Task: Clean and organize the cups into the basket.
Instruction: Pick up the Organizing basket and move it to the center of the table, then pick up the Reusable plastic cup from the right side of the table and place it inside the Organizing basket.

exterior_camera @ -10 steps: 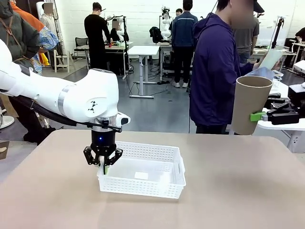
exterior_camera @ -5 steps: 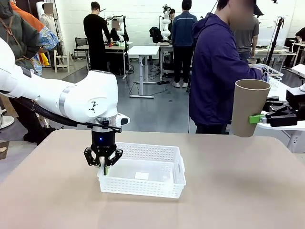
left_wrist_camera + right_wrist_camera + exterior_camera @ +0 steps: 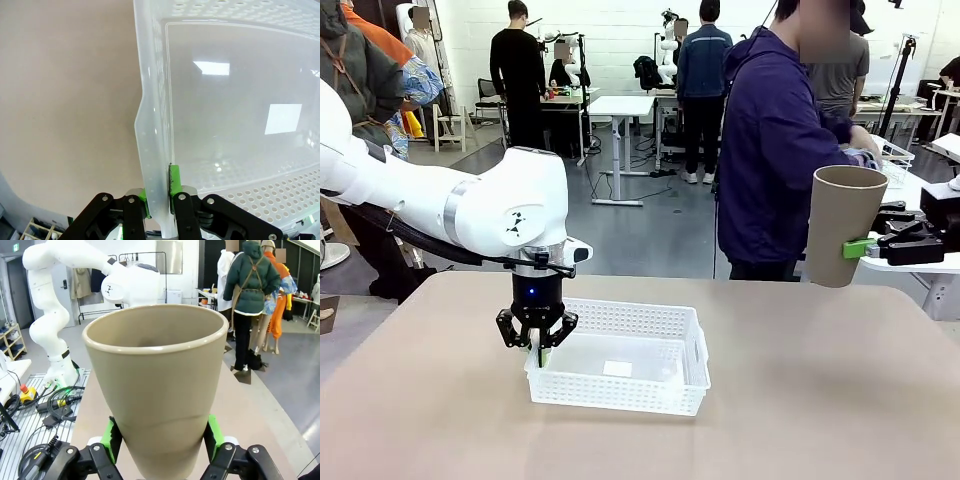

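Observation:
A white lattice basket [image 3: 620, 385] sits mid-table, empty. My left gripper [image 3: 538, 350] is shut on the rim of its left short wall. The left wrist view shows the green pads [image 3: 172, 186] pinching that thin wall of the basket [image 3: 150, 150]. A tan-brown cup [image 3: 842, 225] hangs upright in the air at the right edge, above the table's far right. My right gripper [image 3: 865, 246] is shut on the cup's lower part. In the right wrist view the cup [image 3: 157, 385] stands mouth up between the green pads [image 3: 214, 435].
A person in a dark purple hoodie [image 3: 775, 150] stands at the far side, turned toward a side table on the right where a hand reaches into a wire basket [image 3: 890, 152]. Bare tan tabletop [image 3: 800, 400] surrounds the basket.
Both grippers stay where they were. The person's hand has moved from holding up something pale to reaching down at the side table.

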`<state>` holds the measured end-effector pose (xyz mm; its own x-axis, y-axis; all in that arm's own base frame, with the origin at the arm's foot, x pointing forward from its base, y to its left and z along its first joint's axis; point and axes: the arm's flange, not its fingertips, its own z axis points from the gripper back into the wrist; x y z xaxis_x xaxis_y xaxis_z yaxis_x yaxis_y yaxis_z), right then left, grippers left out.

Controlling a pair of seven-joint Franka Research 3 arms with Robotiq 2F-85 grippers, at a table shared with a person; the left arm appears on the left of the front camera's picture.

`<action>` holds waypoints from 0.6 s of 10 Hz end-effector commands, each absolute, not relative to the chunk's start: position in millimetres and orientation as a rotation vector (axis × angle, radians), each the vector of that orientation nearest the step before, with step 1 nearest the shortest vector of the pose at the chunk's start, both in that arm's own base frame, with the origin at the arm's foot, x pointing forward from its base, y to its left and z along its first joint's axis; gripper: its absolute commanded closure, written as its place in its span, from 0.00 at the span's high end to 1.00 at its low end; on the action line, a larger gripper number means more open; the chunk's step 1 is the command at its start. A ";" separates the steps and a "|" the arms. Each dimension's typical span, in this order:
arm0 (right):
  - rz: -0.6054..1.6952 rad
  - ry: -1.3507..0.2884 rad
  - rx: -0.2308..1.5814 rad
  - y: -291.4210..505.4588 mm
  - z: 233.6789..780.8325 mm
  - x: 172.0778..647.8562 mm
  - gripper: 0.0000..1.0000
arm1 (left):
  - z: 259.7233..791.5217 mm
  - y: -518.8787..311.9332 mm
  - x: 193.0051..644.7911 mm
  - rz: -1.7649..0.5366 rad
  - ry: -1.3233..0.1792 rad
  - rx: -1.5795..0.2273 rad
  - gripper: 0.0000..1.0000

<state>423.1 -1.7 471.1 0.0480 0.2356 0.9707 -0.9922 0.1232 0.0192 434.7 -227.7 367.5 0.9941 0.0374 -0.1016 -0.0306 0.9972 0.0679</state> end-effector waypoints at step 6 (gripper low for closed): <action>1.510 -0.530 0.757 194.4 517.8 429.6 0.81 | 369.0 -228.9 433.9 0.027 0.096 0.073 0.00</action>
<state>408.9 190.4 520.9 0.0103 0.6091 0.7931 -0.9932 -0.0857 0.0788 433.9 -228.8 367.2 0.9942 0.0348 -0.1021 -0.0279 0.9973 0.0683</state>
